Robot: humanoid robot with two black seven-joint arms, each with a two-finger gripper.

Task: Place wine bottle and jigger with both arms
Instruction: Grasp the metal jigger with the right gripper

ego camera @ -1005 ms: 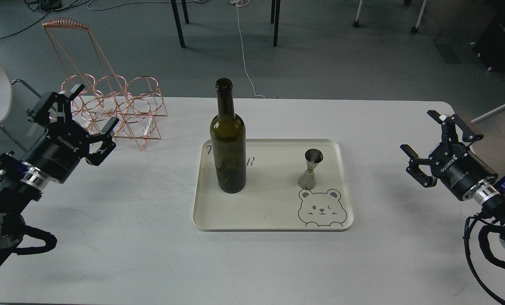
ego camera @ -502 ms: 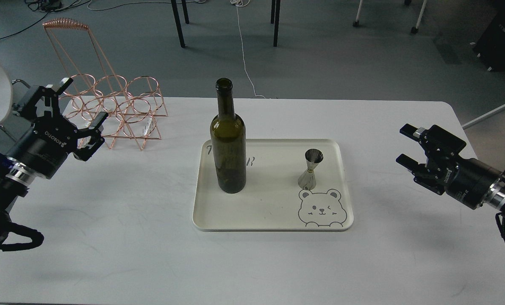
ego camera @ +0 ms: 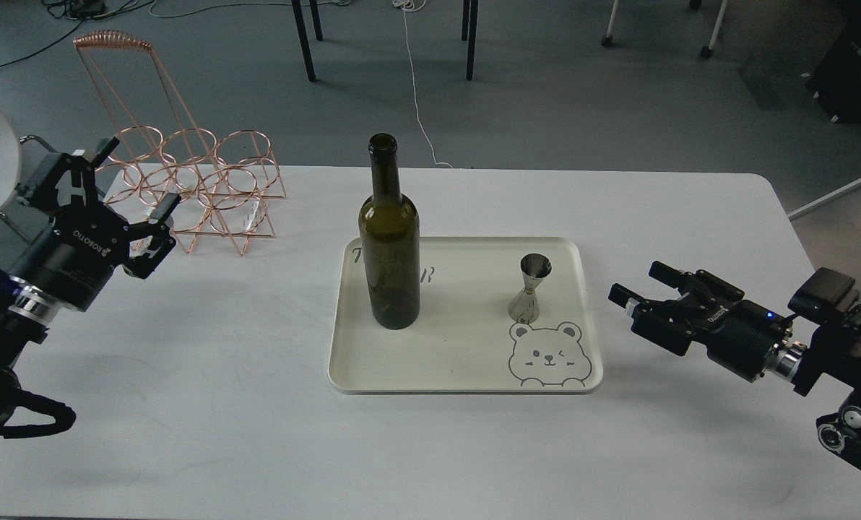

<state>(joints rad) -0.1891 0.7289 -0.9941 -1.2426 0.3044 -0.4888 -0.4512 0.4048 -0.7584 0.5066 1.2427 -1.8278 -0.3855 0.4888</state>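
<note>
Table [ego camera: 257,404]: white, holds a cream tray [ego camera: 466,379].
Tray: upright bottle [ego camera: 389,245] left, jigger [ego camera: 531,289] right.
Far left: copper rack [ego camera: 199,188].
Room: grey floor.
My left gripper [ego camera: 134,195]: fingers apart, empty.
My right gripper [ego camera: 640,285]: fingers apart, empty.

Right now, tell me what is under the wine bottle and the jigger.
Both stand upright on the cream tray, which lies on the white table. The wine bottle is at its left, the jigger at its right, above a bear drawing. Print beneath the bottle is partly hidden.

Tray [ego camera: 466,375] lettering half hidden behind wine bottle [ego camera: 389,245].
</note>
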